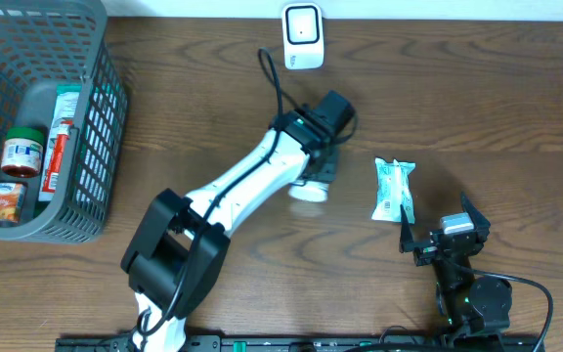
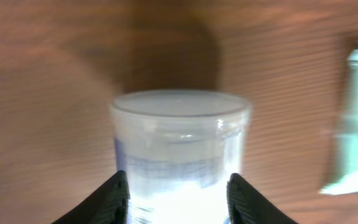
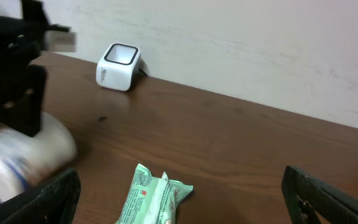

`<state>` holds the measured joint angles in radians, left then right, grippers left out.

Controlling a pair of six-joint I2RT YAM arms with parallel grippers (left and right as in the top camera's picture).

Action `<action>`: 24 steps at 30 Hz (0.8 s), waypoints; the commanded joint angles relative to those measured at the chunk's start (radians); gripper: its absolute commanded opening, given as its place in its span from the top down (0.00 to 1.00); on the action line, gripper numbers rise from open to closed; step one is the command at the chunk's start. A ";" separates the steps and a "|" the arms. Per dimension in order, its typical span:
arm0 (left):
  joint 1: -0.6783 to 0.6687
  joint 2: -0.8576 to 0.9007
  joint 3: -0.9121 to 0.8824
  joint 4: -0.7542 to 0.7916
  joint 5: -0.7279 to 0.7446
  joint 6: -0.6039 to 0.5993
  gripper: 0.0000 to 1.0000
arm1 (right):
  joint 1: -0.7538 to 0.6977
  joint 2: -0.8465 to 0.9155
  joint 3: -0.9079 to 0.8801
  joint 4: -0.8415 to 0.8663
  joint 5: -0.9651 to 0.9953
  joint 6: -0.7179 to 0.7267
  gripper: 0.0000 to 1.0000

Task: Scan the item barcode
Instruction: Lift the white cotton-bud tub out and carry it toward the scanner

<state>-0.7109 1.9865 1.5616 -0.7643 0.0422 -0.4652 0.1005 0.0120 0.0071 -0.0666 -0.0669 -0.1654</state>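
While the left arm stretches across the middle of the table (image 1: 213,88), the left gripper (image 2: 179,186) holds a clear plastic container (image 1: 311,190) with a white lid in the air, tipped on its side. Seen from the wrist, that container (image 2: 180,149) fills the space between the two black fingers (image 2: 115,198), its rim pointing away from the gripper toward 12 o'clock. The fingers stand half-closed, one close against each wall. The view is blurred, but they hold it.

From the container, the white scanner (image 1: 302,36) stands at 12 o'clock by the far edge, well apart. A green and white packet (image 1: 394,190) lies flat at its 3 o'clock, near but not touching. The grey basket (image 1: 96,147), with a few groceries inside, is off at 9 o'clock.

The right gripper (image 1: 438,227) waits at 5 o'clock of the packet, jaws spread wide and holding nothing.
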 commanded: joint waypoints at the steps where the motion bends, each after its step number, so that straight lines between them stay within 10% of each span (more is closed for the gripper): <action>1: -0.038 0.045 -0.019 0.024 0.023 -0.019 0.54 | 0.006 -0.005 -0.002 -0.004 -0.002 0.000 0.01; 24: -0.052 0.045 -0.061 0.037 -0.050 -0.019 0.30 | 0.006 -0.005 -0.002 -0.004 -0.002 0.000 0.01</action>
<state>-0.7639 2.0098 1.5372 -0.7280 0.0128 -0.4755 0.1005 0.0120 0.0071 -0.0666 -0.0669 -0.1654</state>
